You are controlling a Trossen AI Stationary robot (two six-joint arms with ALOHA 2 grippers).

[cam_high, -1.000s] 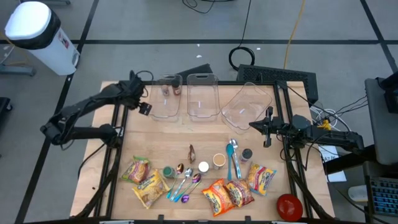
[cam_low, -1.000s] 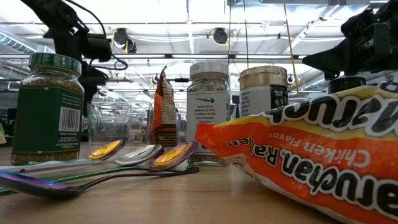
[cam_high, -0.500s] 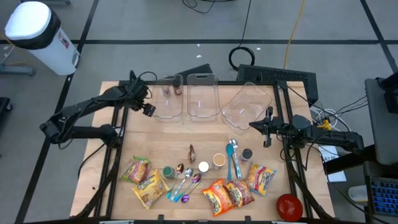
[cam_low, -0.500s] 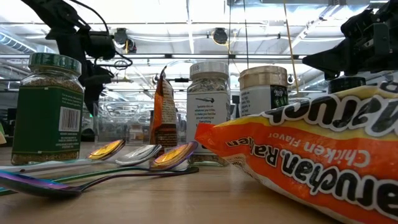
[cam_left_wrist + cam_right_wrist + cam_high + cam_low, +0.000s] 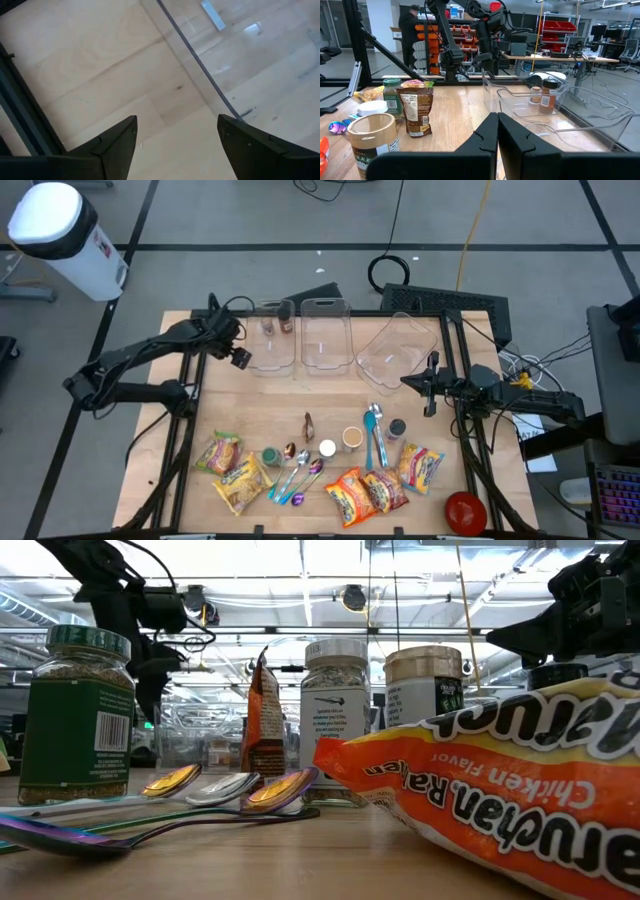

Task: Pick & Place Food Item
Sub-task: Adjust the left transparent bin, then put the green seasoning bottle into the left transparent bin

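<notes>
your wooden table [image 5: 330,395] carries three clear bins along its far edge; two small jars [image 5: 277,324], brown and pale, stand inside the far-left bin [image 5: 266,352]; left gripper [image 5: 236,356] hovers beside it, fingers apart, empty; right gripper [image 5: 407,383] waits closed; labels unreadable.

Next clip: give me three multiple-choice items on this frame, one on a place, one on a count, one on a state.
1. Where is the left claw?
A. beside the leftmost clear bin
B. over the spoons
C. above the red bowl

2. How many clear bins stand along the table's far edge?
A. one
B. two
C. three

3. The right claw is:
A. open
B. shut, empty
C. shut on a jar

Key: 1 A, it hangs at the leftmost clear bin; 2 C, also the middle bin and the tilted bin; 3 B, its fingers meet with nothing between.
</notes>
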